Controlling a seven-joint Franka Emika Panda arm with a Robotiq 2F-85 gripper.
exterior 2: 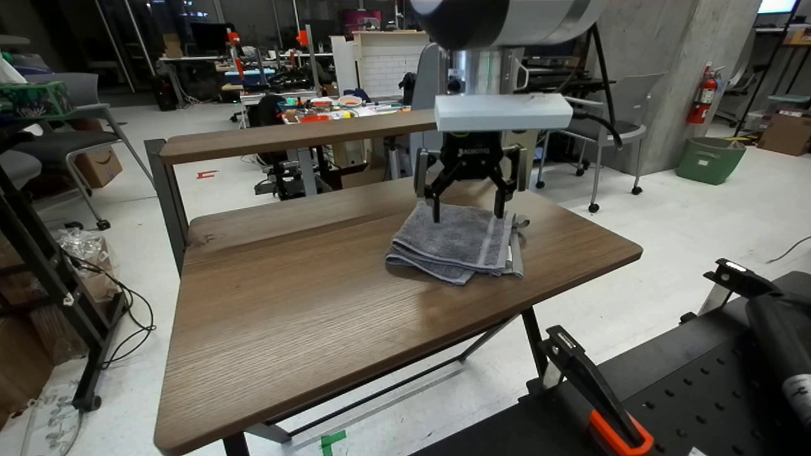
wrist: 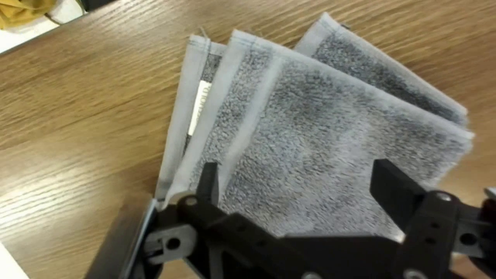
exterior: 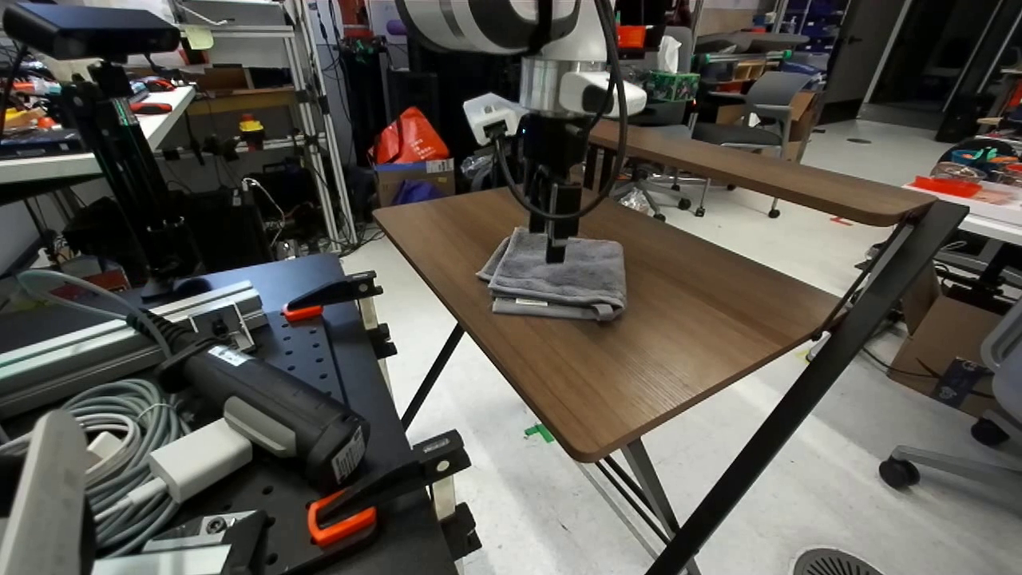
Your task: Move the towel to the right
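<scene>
Two black fingers (wrist: 209, 181) of mine stand wide apart w/ nothing held; folded grey terry towel (wrist: 314, 135) lies under both on brown wood-grain tabletop (wrist: 85, 100), jutting past each, so prob. must pinch a fold.

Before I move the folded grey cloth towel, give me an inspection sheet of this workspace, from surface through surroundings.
Surface: brown wood-grain tabletop, raised brown shelf along one edge.
Job's things: folded grey cloth towel, lying flat, layers fanned.
Clutter: black-and-orange clamps and black cylindrical device on black perforated bench.
Tool: black, two-fingered, open, over the towel; contact unclear.
Cables: black cable looping past the tool; grey coiled cable on the bench.
Surroundings: red fire extinguisher, green bin, grey concrete column.
</scene>
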